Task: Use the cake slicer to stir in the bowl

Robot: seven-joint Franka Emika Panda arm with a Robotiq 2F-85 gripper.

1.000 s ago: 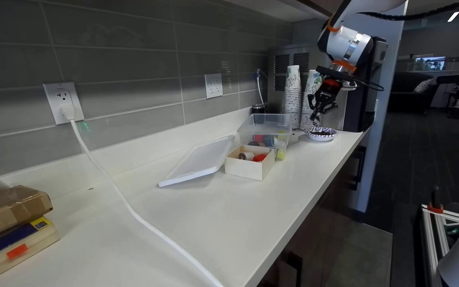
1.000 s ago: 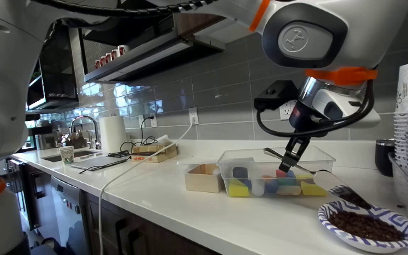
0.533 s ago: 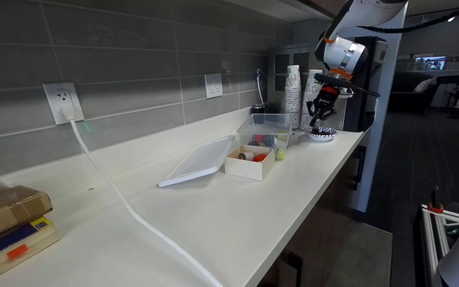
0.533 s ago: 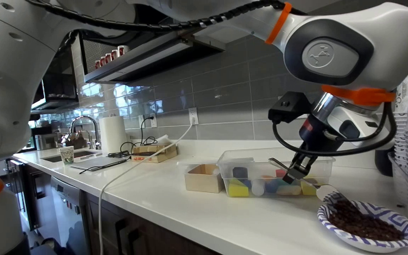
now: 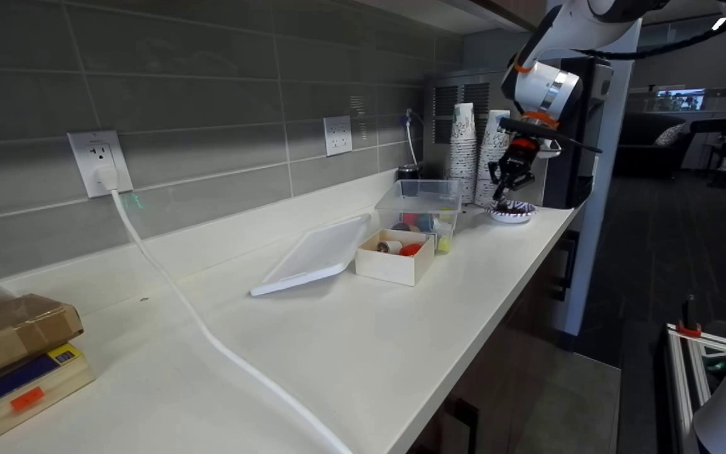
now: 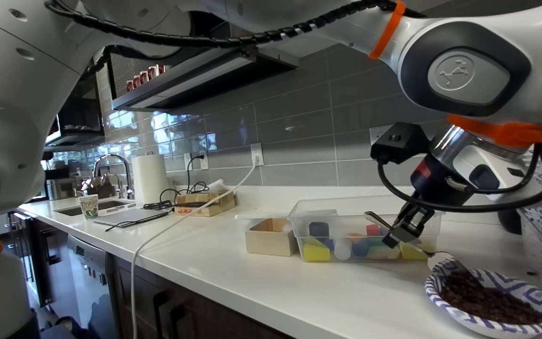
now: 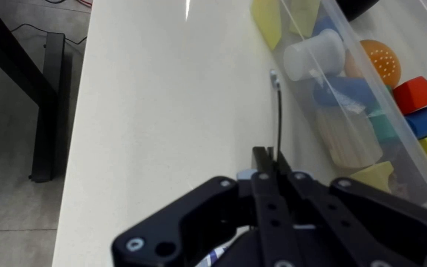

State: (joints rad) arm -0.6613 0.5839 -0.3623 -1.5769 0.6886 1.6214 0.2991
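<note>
Wrist view: we see white counter running wide between front edge and clear box. In an exterior view, bowl sits apart from box, inside the edge; cake slicer dips in, handle clamped by gripper.

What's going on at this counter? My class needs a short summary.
A robot arm has its gripper shut on the handle of a cake slicer, which slants down into a patterned bowl of small, dark brown pieces. Its lower end appears to be in among them, so this is probably stirring. The bowl sits on the white counter, with a clear plastic box of colourful items nearby.
</note>
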